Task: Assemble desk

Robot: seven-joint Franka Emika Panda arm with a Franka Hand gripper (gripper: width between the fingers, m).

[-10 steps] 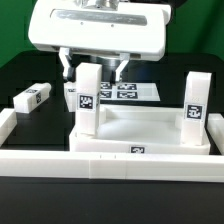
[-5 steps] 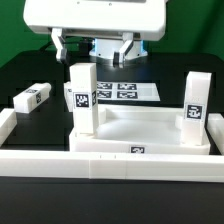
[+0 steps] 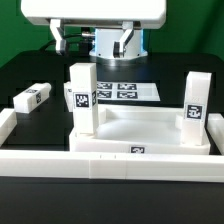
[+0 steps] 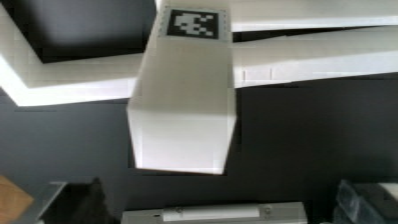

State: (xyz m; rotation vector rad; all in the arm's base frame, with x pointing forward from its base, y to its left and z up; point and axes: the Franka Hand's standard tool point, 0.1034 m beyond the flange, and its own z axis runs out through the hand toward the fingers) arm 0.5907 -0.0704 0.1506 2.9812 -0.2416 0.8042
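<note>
The desk's white rimmed tabletop (image 3: 150,128) lies against the front barrier. Two white square legs stand upright in its corners, one toward the exterior view's left (image 3: 82,98) and one toward its right (image 3: 193,101). A third leg (image 3: 32,98) lies loose on the black table at the exterior view's left. My gripper (image 3: 93,42) hangs open above and behind the left upright leg, touching nothing. In the wrist view that leg (image 4: 187,105) shows lengthwise with its tag, the tabletop rim (image 4: 54,85) beside it, and my gripper (image 4: 217,196) has dark fingers (image 4: 71,202) spread wide.
The marker board (image 3: 118,91) lies flat behind the tabletop. A long low white barrier wall (image 3: 110,164) runs along the front and turns up the exterior view's left side (image 3: 5,122). Nothing is held between the fingers.
My gripper was around the top of the left upright leg. It has let go, opened fully and risen clear. The leg stays standing in its socket.
</note>
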